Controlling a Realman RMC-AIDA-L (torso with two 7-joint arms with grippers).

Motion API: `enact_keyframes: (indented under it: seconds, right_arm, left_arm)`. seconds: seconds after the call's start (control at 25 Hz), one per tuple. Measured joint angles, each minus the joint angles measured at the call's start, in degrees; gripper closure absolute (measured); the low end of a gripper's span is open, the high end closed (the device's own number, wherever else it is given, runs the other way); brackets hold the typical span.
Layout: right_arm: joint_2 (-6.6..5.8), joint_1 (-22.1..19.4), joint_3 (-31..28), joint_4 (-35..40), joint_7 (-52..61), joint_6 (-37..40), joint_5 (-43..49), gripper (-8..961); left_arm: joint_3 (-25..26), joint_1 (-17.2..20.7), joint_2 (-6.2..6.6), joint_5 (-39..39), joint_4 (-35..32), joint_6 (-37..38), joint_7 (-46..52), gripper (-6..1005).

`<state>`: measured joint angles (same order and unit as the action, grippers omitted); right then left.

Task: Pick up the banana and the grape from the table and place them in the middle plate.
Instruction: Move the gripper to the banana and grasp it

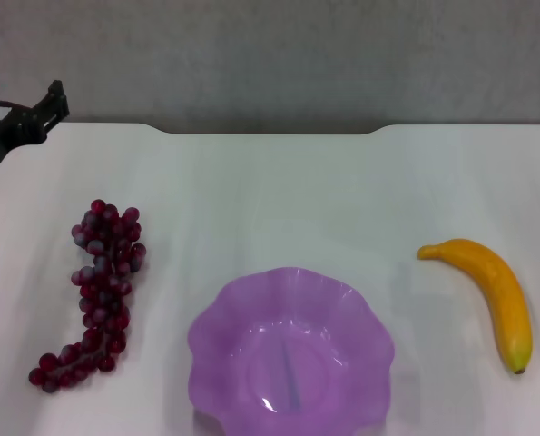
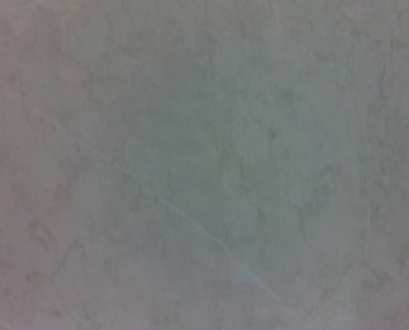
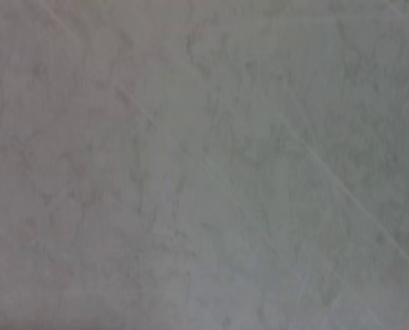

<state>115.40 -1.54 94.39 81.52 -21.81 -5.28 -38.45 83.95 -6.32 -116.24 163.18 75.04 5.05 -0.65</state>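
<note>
Left claw sits at the far left corner of the tabletop, a dark shape at the edge of the head view, above the far edge, well apart from all the fruit. It holds nothing and touches nothing that shows; two dark prongs stick up with a gap between them, and the claw is spread. Right claw does not show in the head view at all, so its state is unknown.

Both wrist views show only a blank mottled grey surface with faint scratch lines, no fruit, no plate.

Grape lies on the left side of the tabletop, a long dark red-purple bunch running near to far and curling toward the left at its near end, some berries frosted grey. It is just beside the middle plate but not touching it.

Middle plate is translucent purple with a wavy rim, at the near centre, nothing in it.

Banana lies on the right side, curved, yellow-orange, dark tip pointing to the near edge, apart from the plate
</note>
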Motion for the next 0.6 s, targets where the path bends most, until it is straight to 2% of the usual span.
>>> enact_keyframes:
  seconds: [0.4, 0.6]
  right_arm:
    - [0.00, -0.1, -0.5, 0.5, 0.1, -1.3, 0.0, 145]
    - [-0.05, 0.1, -1.7, 1.4, 1.9, -4.9, -0.1, 146]
  left_arm:
    - [0.0, 0.3, 0.05, -0.1, 0.1, 0.0, 0.0, 124]
    - [0.0, 0.3, 0.06, -0.1, 0.2, 0.0, 0.1, 124]
